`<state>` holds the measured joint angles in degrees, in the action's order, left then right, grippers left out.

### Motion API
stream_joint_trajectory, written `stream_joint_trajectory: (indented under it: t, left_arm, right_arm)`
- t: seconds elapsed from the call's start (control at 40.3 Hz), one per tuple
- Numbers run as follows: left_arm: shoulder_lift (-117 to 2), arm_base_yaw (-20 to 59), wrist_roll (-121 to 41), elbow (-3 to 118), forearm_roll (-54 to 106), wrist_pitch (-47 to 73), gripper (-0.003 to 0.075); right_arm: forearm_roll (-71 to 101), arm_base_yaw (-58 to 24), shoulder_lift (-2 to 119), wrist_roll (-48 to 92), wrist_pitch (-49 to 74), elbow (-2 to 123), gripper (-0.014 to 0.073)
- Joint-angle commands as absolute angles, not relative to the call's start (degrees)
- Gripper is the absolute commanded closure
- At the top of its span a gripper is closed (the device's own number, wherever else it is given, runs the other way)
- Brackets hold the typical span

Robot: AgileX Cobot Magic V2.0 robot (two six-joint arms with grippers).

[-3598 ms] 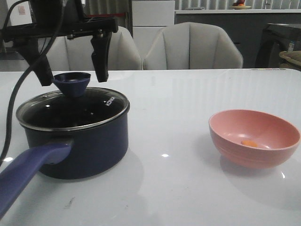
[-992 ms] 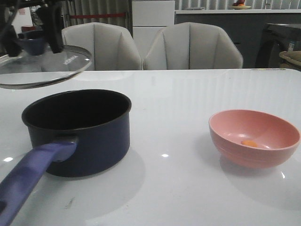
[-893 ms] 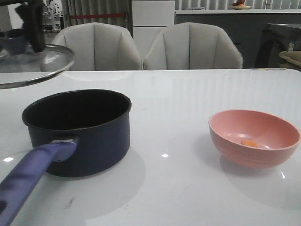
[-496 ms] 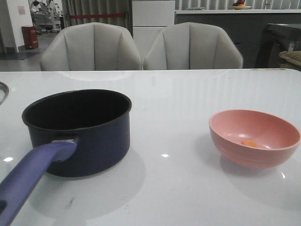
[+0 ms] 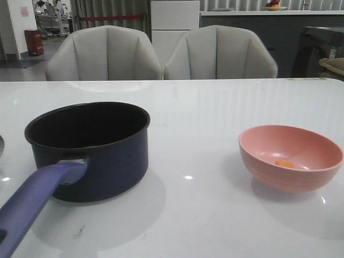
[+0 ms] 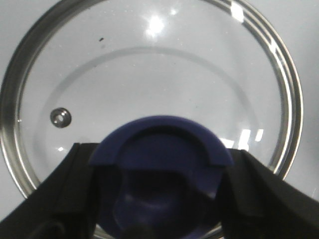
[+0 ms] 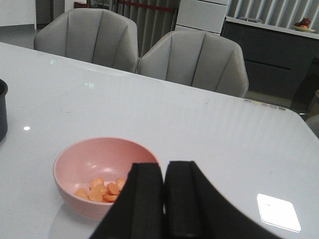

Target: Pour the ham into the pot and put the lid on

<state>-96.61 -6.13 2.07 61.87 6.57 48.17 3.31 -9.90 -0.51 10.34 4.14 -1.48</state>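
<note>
Left gripper [image 6: 159, 199] jaws clamp the lid [image 6: 149, 64] knob; right gripper [image 7: 163, 199] jaws sit pressed together. Glossy white table [image 5: 215, 107] carries the uncovered pot [image 5: 88, 148]; right of it, well apart, the pink bowl [image 5: 309, 177] holds ham [image 5: 285, 164]. Two grey chairs [image 5: 161, 54] stand behind the pot.

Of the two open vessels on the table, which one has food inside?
The pink bowl, on the robot's right, holds orange ham pieces. The navy pot shows only a black inside.

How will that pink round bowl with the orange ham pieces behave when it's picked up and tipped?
The pink round bowl looks rigid and glossy, so probably slippery on its thin rim. Its curved sides suggest it may rock if nudged. The loose orange ham pieces should slide out readily.
</note>
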Motion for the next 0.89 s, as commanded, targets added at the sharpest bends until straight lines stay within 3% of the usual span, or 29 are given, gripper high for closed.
stream_joint_trajectory:
  t: [0.0, 0.124, 0.198, 0.273, 0.422, 0.496, 0.695, 0.868]
  left_arm:
    - [-96.0, -6.2, 0.6, 63.2, 9.3, 46.5, 0.0592]
    - [-98.0, -6.2, -0.9, 63.2, 10.9, 46.5, 0.0575]
    - [-98.3, -6.2, -1.1, 63.2, 10.9, 46.2, 0.0524]
    - [-98.3, -6.2, -2.1, 63.2, 10.9, 46.2, 0.044]
    - [-98.3, -6.2, -2.4, 63.2, 9.6, 46.8, 0.0195]
    - [-98.3, -6.2, -2.4, 63.3, 9.2, 47.6, 0.013]
    - [-96.8, -5.5, -2.4, 63.7, 9.3, 48.3, 0.0142]
    - [-90.8, -5.5, -3.6, 63.7, 9.9, 48.3, 0.0213]
  right_arm:
    - [3.4, -9.6, -1.7, 10.5, -0.6, -2.1, 0.0444]
    - [3.4, -9.6, -1.7, 10.5, -0.6, -2.1, 0.0444]
    - [3.4, -9.6, -1.7, 10.5, -0.6, -2.1, 0.0444]
    - [3.4, -9.6, -1.7, 10.5, -0.6, -2.1, 0.0444]
    - [3.4, -9.6, -1.7, 10.5, -0.6, -2.1, 0.0444]
    - [3.4, -9.6, -1.7, 10.5, -0.6, -2.1, 0.0444]
    - [3.4, -9.6, -1.7, 10.5, -0.6, -2.1, 0.0444]
    - [3.4, -9.6, -1.7, 10.5, -0.6, -2.1, 0.0444]
